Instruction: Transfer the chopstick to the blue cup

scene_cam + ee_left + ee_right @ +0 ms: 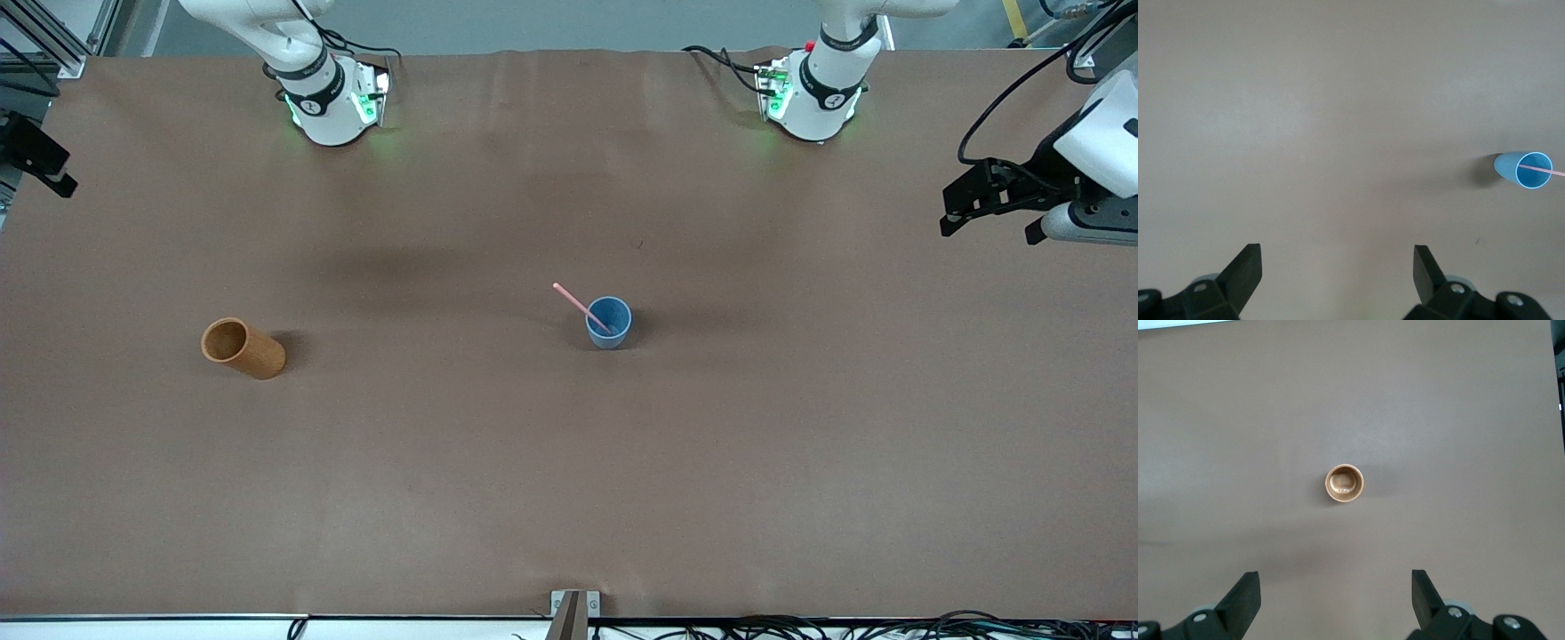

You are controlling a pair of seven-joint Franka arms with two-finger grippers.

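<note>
- You have the blue cup (pixel 609 322) standing upright near the middle of the tabletop (pixel 569 462), with one pink chopstick (pixel 580 307) in it.
- The chopstick leans on the cup's rim, its lower end inside and its upper end pointing up and out toward the right arm's end of the tabletop.
- Your left pincer (pixel 1337 261) is up in the air over bare tabletop, its two fingers spread wide with nothing between them.
- In the left wrist view the blue cup (pixel 1525 169) sits well apart from that pincer, off to one side of the gap between the fingers, with the chopstick (pixel 1545 171) showing across its mouth.
- Your right pincer (pixel 1335 587) also hangs over the tabletop, fingers wide and holding nothing.
- An orange-brown cylinder (pixel 243 348) stands toward the right arm's end of the tabletop, well apart from the blue cup; the right wrist view looks down into its open top (pixel 1344 483).
</note>
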